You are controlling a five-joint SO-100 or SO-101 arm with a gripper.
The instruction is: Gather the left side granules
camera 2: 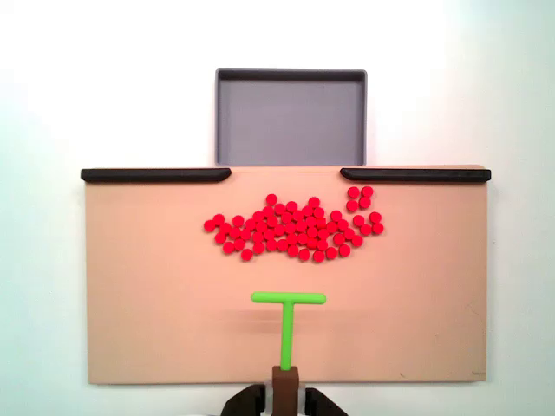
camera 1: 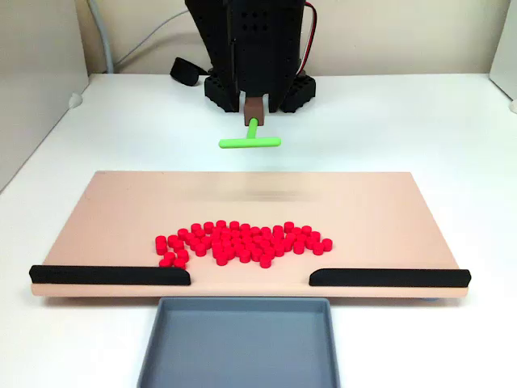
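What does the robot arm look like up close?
The arm is chunky black plastic with little round holes on its front. A thin red wire loops down its side. At its tip sits a small brown block. The fingers themselves can't be made out.

Ahead of the green T-shaped plastic pusher (camera 2: pixel 288 322), bare tan board (camera 2: pixel 147 303) lies open up to the cluster of tiny red cylindrical granules (camera 2: pixel 290 229). Beyond them, two black rails (camera 2: pixel 156 174) (one each side) leave a central gap facing the grey tray (camera 2: pixel 290 117).
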